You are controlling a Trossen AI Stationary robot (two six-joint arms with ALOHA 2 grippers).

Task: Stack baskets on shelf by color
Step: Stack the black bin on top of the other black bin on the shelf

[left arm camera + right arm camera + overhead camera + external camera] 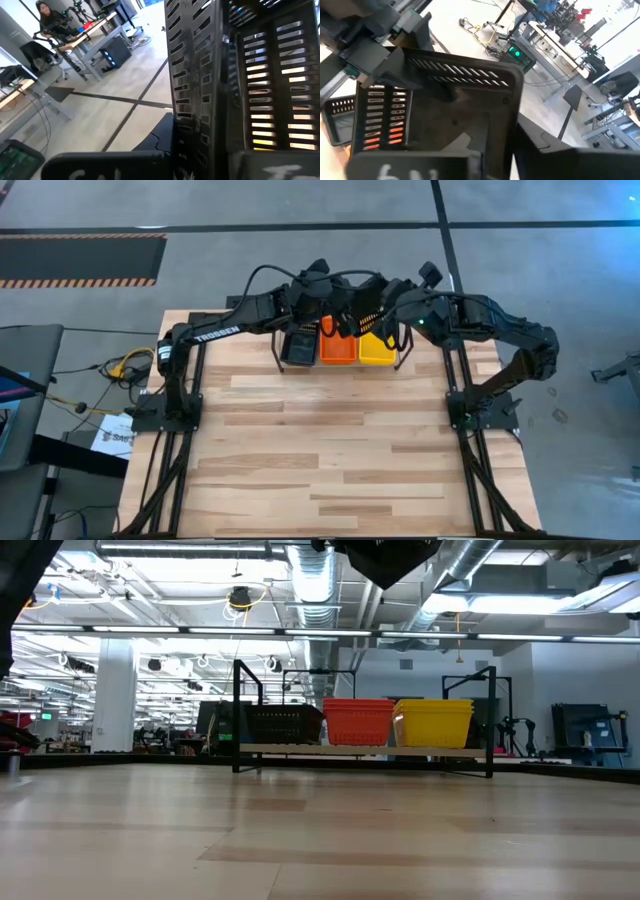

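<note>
On the thin black shelf (365, 751), 3 slotted basket stacks: black (285, 724), red-orange (358, 721), yellow (433, 723). Table (330, 450) is pale striped wood.

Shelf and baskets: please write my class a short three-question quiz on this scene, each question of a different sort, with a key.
1. True or false: on the shelf, the red-orange baskets stand in the middle.
2. In the low view, the yellow baskets show:
A. to the picture's left of the red-orange baskets
B. to the picture's right of them
C. on the table in front of the shelf
3. Fill in: the left gripper, above the shelf, is shut on the held basket, whose colour is ____.

Key: 1 true; 2 B; 3 black.
</note>
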